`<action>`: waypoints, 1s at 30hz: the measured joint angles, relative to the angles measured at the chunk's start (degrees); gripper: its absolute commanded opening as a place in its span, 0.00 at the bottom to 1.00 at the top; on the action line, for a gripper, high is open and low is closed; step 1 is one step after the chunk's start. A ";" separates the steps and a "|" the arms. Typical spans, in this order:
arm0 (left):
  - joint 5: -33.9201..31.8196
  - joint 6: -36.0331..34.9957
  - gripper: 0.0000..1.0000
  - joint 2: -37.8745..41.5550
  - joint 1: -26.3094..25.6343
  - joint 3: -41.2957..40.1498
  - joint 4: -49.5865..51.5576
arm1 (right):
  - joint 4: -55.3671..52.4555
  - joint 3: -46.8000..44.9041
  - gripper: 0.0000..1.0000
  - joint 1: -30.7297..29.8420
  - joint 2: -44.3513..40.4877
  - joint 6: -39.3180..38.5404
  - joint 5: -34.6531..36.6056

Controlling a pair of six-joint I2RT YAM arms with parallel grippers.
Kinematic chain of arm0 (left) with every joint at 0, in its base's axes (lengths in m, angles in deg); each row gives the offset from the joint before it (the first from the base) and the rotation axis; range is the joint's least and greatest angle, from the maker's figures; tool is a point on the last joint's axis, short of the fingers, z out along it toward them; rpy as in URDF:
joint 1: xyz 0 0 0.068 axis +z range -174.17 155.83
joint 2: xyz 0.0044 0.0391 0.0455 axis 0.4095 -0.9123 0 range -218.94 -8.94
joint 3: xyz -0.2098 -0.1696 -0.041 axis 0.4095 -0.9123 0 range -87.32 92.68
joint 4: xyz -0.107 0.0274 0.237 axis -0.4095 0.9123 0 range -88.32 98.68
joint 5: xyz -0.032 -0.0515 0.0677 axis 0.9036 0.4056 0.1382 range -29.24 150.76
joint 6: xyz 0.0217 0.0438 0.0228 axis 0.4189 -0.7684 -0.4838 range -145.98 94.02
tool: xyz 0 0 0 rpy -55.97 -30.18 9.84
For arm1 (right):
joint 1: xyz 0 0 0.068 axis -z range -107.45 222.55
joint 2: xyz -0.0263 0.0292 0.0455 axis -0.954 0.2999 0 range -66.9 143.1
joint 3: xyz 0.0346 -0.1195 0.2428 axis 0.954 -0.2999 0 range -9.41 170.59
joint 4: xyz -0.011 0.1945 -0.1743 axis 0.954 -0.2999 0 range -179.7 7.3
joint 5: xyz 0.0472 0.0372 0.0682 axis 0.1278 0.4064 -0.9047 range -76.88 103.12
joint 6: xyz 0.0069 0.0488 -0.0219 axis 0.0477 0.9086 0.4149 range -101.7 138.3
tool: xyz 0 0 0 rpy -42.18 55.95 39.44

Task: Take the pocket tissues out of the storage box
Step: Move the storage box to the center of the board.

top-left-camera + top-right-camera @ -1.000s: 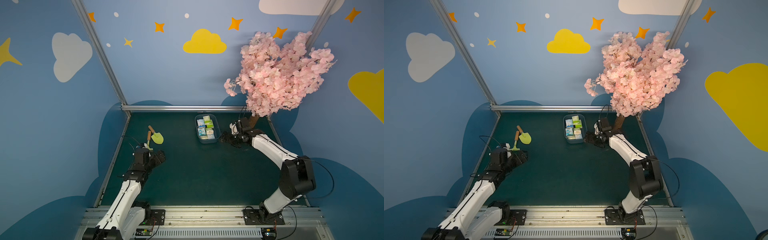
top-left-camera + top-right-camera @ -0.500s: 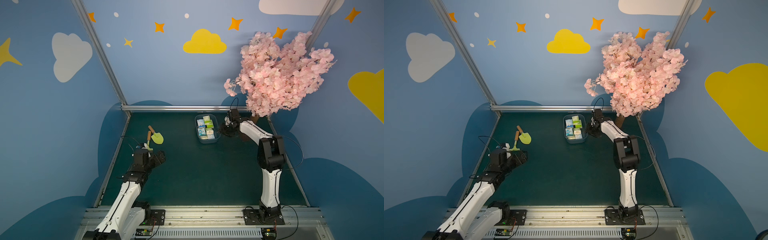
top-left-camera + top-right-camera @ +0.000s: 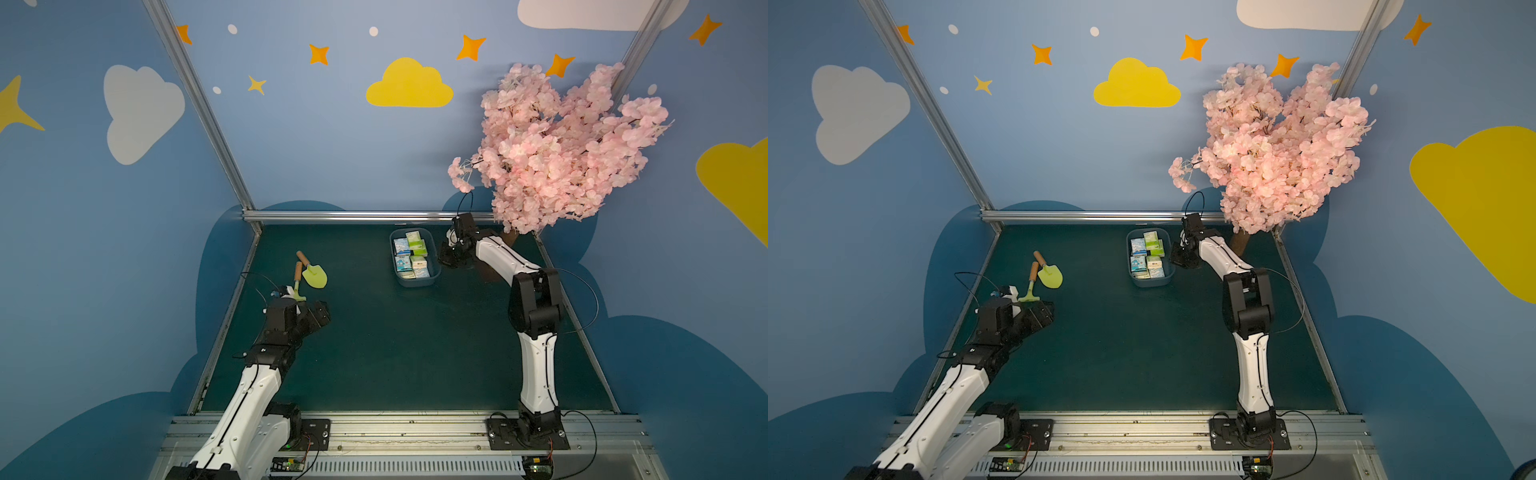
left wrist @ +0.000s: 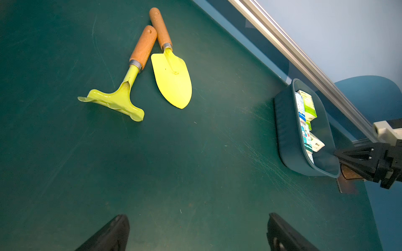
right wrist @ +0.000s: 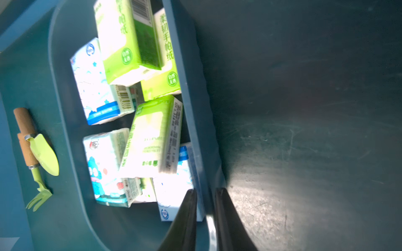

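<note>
pocket tissues [image 5: 150, 139] sit heaped in the storage box [image 5: 196, 121], far back on the mat [image 3: 374, 353] by the pink tree [image 3: 552, 153]. none out, so the whole job's ahead. right gripper [image 5: 205, 195] pinches the box wall (one finger inside, one outside). left gripper [image 4: 198, 219] gapes wide, empty, well apart.

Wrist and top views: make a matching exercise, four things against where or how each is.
1. lime-green metal trowel with wooden handle
2. pink artificial blossom tree
3. left pincer
4. right pincer

a. jaws closed across a wall of the grey-blue plastic storage box
b. jaws wide apart above the dark green mat
c. lying beside the lime-green rake
d. standing in the far right corner

Pairs: 1-c, 2-d, 3-b, 4-a
</note>
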 measured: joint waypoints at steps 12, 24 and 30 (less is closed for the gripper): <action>0.02 -0.02 1.00 -0.42 0.00 -0.04 -0.07 | -0.92 -1.84 0.05 -2.12 -1.33 -2.38 0.59; 0.02 -0.42 1.00 -0.87 0.00 -0.04 -0.57 | -0.24 -16.11 0.04 -7.28 -12.61 -1.22 1.68; 0.22 -0.42 1.00 -1.31 0.00 -0.04 -0.63 | 1.38 -22.10 0.04 -9.92 -17.51 1.20 1.75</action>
